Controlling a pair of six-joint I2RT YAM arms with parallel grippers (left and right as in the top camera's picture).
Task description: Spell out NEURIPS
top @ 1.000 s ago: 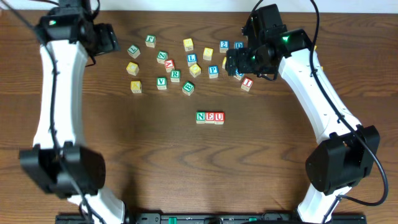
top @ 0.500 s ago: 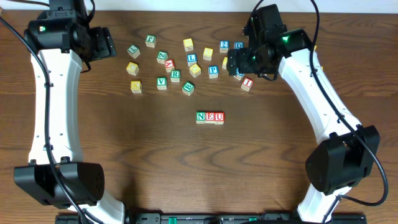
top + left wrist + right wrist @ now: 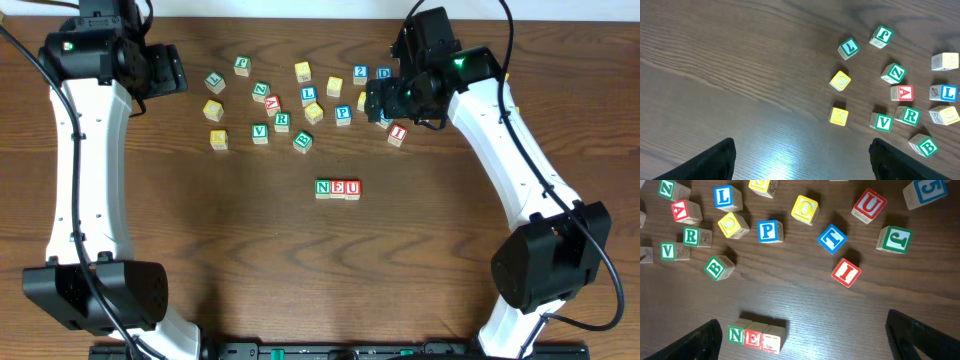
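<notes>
The N-E-U row (image 3: 337,188) lay in the middle of the table (image 3: 200,250), its long axis running left to right and its letters reading from the near side. The space at its right end was free for the next letter. The green R cube (image 3: 282,121) sat in the scatter far and left of the row. It was R face up and turned slightly off square, with the V cube (image 3: 260,131) just beside it on the left and the red A cube (image 3: 272,105) close on its far-left corner. A cube has no long axis, so only the letter's heading would matter. It was judged light, rigid wood with smooth faces, liable to twist or slip, and best pinched low across two opposite sides where neighbours left room. The P cube (image 3: 769,231) and I cube (image 3: 845,272) lay farther right. The left gripper (image 3: 800,165) and the right gripper (image 3: 805,340) both hung spread wide with nothing between their fingers.
</notes>
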